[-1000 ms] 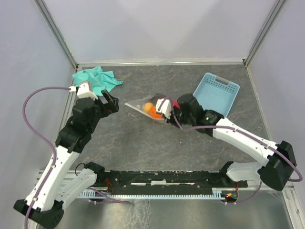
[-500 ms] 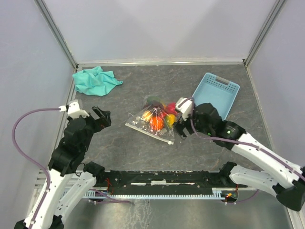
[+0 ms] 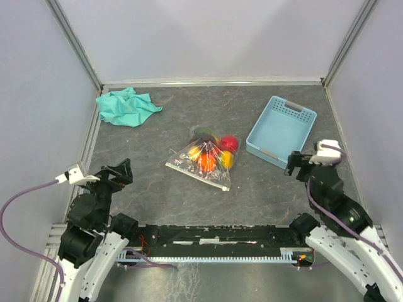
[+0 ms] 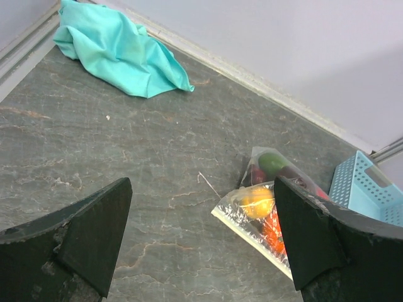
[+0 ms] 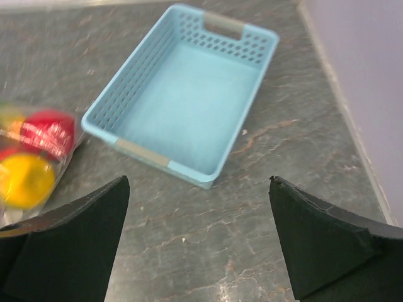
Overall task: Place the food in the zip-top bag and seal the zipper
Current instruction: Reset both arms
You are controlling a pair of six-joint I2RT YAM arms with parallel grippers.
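The zip-top bag (image 3: 204,158) lies flat in the middle of the table, and nothing touches it. The food shows through its plastic: a red fruit (image 3: 229,143), an orange one (image 3: 206,162), a yellow one (image 3: 225,159) and a green one (image 3: 203,132). The whitish zipper (image 3: 196,176) runs along the bag's near edge. My left gripper (image 3: 116,173) hangs open near the left front, well away from the bag (image 4: 271,207). Over at the right front, my right gripper (image 3: 301,160) is open too, just in front of the basket. Both grippers (image 4: 201,189) (image 5: 199,189) hold nothing.
A light-blue perforated basket (image 3: 281,130) (image 5: 189,107) stands at the back right with nothing in it. A crumpled teal cloth (image 3: 126,106) (image 4: 119,50) lies in the back left corner. Grey walls close in the table on three sides.
My right gripper has let go of the bag, opened and drawn back to the right front. The left arm pulled back toward the near edge. The bag dropped flat onto the table.
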